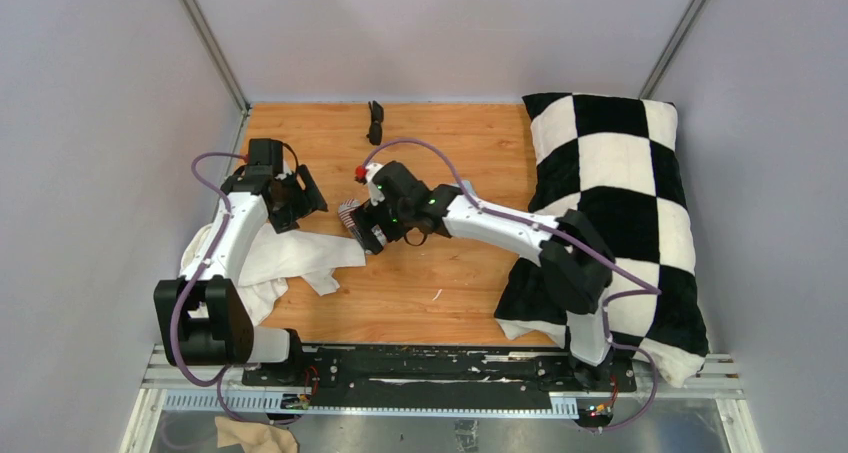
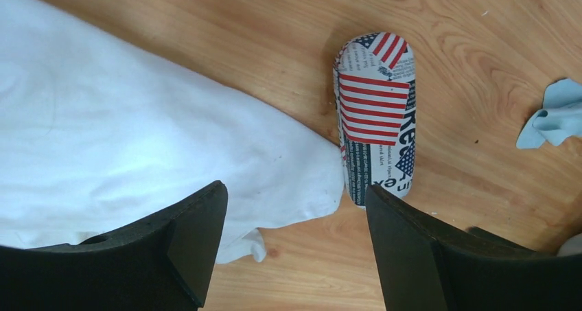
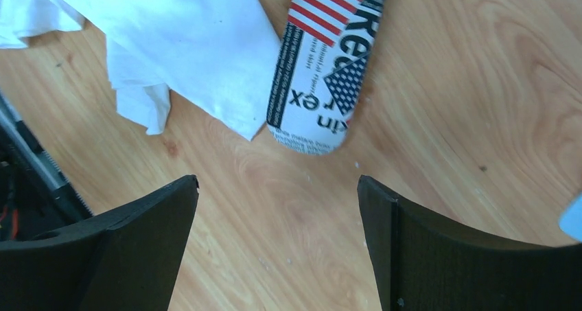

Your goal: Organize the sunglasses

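Note:
The sunglasses [image 1: 375, 121] lie folded and black at the far edge of the wooden table, away from both arms. A closed flag-print case [image 2: 374, 119] lies on the wood beside a white cloth [image 2: 123, 132]; it also shows as the case [image 3: 326, 71] and the case [image 1: 351, 214]. My left gripper [image 2: 295, 201] hovers open over the cloth's edge, with the case just ahead of its right finger [image 2: 412, 249]. From the other side my right gripper [image 3: 278, 187] is open above bare wood, just short of the case's end. Neither holds anything.
The white cloth [image 1: 290, 258] spreads across the left of the table under the left arm. A large black-and-white checkered pillow [image 1: 610, 203] fills the right side. A small light-blue cloth [image 2: 556, 115] lies right of the case. Grey walls enclose the table.

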{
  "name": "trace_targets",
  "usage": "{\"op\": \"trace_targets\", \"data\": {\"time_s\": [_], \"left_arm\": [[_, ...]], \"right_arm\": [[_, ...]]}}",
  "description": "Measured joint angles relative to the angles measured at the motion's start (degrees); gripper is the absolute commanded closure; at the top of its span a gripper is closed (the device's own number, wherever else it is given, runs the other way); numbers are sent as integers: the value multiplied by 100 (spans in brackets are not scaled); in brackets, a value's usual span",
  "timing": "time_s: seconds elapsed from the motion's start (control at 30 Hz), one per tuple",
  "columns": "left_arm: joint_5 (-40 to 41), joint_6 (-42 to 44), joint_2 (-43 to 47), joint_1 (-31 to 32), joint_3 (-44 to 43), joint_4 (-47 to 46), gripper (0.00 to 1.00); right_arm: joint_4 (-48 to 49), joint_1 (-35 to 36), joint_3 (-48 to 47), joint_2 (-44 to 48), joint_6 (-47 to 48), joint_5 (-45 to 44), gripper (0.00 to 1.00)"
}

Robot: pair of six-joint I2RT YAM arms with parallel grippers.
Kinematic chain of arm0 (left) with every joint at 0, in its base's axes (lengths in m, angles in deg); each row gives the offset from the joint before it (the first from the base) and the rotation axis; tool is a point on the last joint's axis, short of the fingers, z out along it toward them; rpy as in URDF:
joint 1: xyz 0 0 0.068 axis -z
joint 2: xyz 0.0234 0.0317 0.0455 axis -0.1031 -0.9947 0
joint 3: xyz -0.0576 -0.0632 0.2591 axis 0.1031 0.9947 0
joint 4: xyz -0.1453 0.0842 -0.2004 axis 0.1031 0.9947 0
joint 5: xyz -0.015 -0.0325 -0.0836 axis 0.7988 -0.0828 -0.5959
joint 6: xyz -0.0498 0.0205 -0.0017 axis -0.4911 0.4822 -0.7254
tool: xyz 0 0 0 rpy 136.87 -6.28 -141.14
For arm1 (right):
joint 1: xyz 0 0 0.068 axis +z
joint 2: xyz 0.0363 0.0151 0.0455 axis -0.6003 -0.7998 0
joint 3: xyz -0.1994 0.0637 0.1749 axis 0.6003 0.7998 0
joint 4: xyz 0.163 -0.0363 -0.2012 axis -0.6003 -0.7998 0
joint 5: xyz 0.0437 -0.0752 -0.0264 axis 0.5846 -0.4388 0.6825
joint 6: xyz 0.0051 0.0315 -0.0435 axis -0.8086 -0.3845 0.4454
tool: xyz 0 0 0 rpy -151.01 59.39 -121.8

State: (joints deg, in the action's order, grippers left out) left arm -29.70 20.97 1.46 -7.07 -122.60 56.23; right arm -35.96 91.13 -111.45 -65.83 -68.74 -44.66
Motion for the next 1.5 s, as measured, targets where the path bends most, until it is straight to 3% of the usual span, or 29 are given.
{"op": "trace_targets", "data": {"time_s": [0.3,0.63,0.73,1.13,1.33,1.5], "left_arm": [[-308,-76,254,-376,212,11,20],[-483,-68,262,-402,334,11,20],[-516,-68,264,-404,374,11,20],[-562,-52,293,-402,424,11,17],[-608,-31,317,-404,581,-125,14],[-992,66,380,-411,763,-387,13]], "right_arm": [[-402,317,-1390,-1593,299,-584,7],[-525,317,-2009,-2310,291,-1241,8],[-538,315,-2107,-2422,284,-1300,18],[-555,310,-2175,-2494,118,-1276,74],[-184,68,-1119,-1794,-173,-522,86],[483,-697,299,-584,-686,697,91]]}}
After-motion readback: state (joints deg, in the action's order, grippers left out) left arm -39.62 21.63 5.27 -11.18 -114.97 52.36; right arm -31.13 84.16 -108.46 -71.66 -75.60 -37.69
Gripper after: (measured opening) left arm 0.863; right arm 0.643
